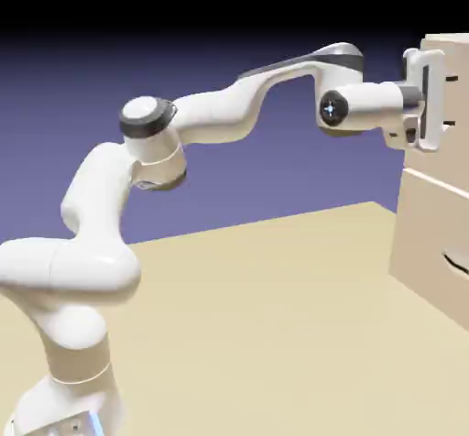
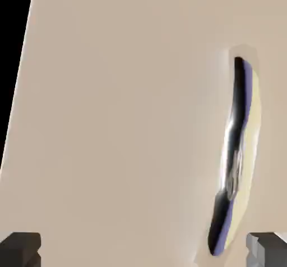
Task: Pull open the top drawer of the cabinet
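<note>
The beige cabinet (image 1: pixel 426 233) stands at the exterior view's right edge. Its top drawer (image 1: pixel 449 51) is at the height of my hand. My gripper (image 1: pixel 445 101) is pressed close to that drawer's front, jaws wide apart, holding nothing. In the hand view the flat beige drawer front (image 2: pixel 123 125) fills the frame. The dark handle (image 2: pixel 234 159) runs lengthwise on the right, just inside the right fingertip (image 2: pixel 268 250). The left fingertip (image 2: pixel 20 250) sits far from it. My gripper (image 2: pixel 143 252) is open there, and the handle is off-centre between the fingers.
Below the top drawer is another beige drawer with a dark curved handle (image 1: pixel 455 262). The tan table (image 1: pixel 275 315) stretches from the arm's base to the cabinet. The white arm (image 1: pixel 211 118) arches from the lower left across to the cabinet.
</note>
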Available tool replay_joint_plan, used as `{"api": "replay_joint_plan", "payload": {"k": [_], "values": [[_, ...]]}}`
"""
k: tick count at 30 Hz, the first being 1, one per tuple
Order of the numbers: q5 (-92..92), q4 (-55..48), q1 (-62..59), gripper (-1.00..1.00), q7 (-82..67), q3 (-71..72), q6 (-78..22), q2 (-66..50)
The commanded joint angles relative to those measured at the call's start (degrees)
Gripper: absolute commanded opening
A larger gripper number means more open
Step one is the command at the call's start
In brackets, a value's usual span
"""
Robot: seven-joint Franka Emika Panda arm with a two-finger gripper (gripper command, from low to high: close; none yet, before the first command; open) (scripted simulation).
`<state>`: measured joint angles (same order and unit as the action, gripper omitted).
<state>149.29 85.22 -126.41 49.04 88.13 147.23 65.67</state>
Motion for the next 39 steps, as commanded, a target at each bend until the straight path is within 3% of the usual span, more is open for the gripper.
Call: {"api": "replay_joint_plan", "payload": {"k": [1,12,13,39], "values": [[2.44,-1.24,-2.08,0.00,0.11,1.44,-0.44,0.54],[1.53,-20.05,-14.81,0.00,7.76,4.81,5.45,5.15],[1.53,-20.05,-14.81,-1.00,7.76,4.81,5.45,5.15],[3.57,31.85,21.18,-1.00,-6.87,-10.45,-12.03,-2.36]]}}
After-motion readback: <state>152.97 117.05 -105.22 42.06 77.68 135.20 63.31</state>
